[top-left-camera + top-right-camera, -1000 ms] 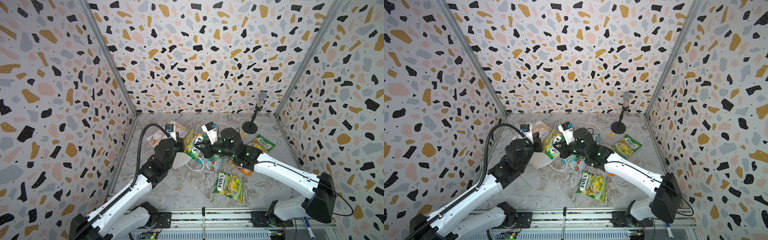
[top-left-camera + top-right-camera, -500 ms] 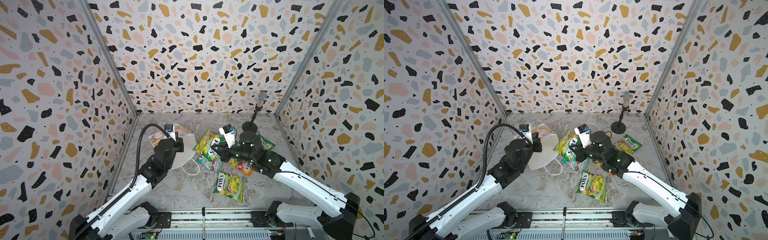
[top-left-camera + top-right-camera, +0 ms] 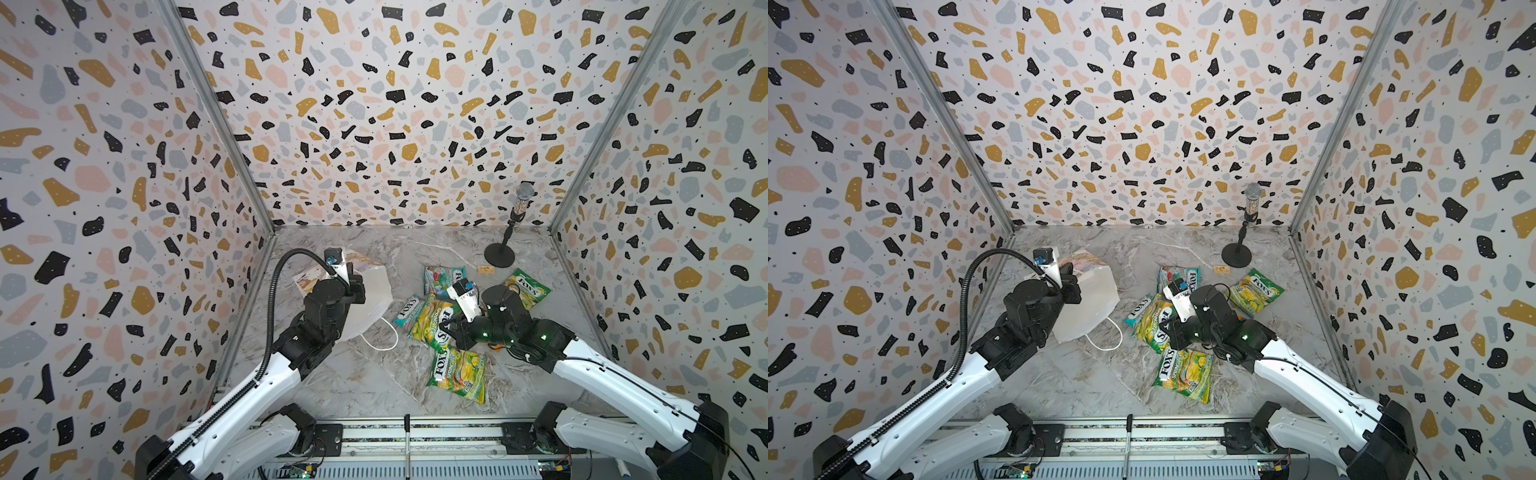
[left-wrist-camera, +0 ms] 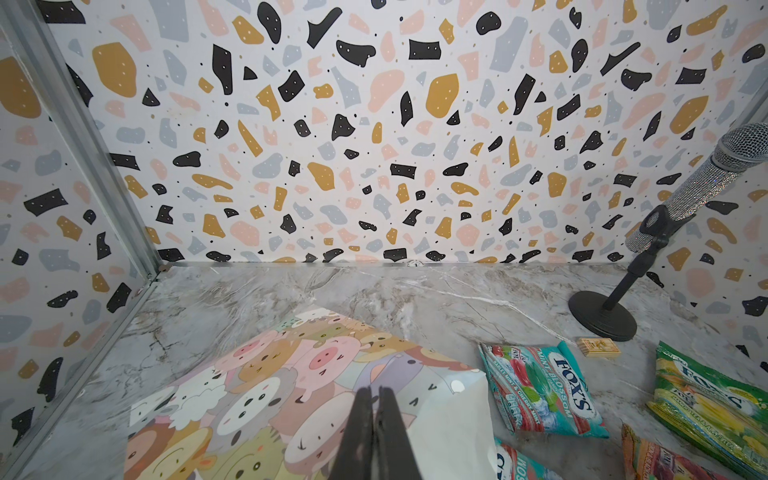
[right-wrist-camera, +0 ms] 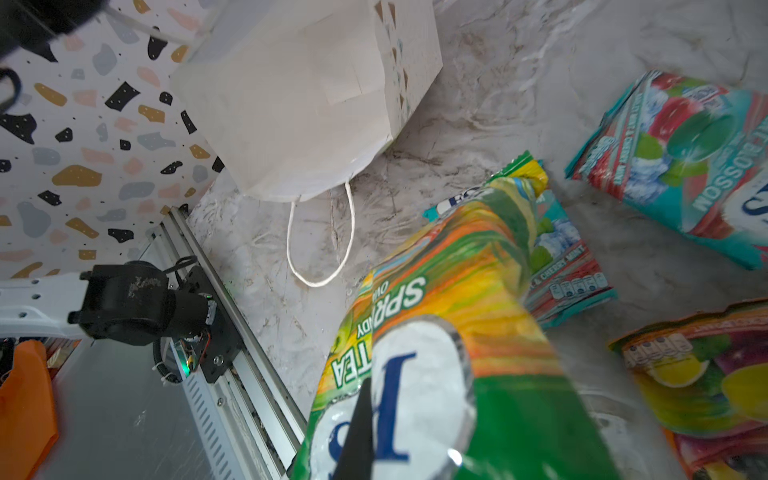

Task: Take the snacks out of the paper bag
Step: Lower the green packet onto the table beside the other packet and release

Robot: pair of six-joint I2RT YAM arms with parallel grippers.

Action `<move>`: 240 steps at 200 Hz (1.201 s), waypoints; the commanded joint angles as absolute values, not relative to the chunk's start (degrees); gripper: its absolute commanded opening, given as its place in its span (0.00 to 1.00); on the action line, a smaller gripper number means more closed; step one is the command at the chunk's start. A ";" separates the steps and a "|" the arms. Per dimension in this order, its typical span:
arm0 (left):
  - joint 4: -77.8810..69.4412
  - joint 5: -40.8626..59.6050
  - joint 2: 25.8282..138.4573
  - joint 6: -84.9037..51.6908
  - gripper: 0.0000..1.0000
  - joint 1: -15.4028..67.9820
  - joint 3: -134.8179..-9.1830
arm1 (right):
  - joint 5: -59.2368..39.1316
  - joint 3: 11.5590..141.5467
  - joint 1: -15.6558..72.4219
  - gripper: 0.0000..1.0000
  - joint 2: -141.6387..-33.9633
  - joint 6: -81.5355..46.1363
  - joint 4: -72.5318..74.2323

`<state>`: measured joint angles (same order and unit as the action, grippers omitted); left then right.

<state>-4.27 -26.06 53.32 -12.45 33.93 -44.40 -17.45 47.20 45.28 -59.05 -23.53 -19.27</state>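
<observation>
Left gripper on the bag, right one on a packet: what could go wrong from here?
1. The right gripper pinches the green-yellow packet by one end; glossy and sagging, it may slip out.
2. It hangs over the teal packet, so releasing here would likely stack them.
3. The left gripper holds the paper bag tilted by a thin fold; the paper may tear or slide free, and its cord handle lies near the packets.
</observation>
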 commanded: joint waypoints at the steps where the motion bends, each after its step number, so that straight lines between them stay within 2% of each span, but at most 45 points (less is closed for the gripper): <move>1: -6.36 -27.15 52.37 -12.02 0.00 34.12 -44.65 | -23.16 44.39 45.50 0.00 -57.73 -25.05 -14.16; 141: -6.36 -27.00 52.32 -12.13 0.00 34.15 -44.64 | -27.77 35.72 52.77 0.00 -73.73 -32.73 10.20; 240: -6.37 -27.16 52.34 -11.96 0.00 34.13 -44.65 | -27.92 33.40 53.45 0.00 -81.88 -33.94 15.96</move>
<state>-4.27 -26.09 53.30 -12.45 33.93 -44.40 -28.03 34.17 53.17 -81.32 -33.54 13.37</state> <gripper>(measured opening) 0.047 0.055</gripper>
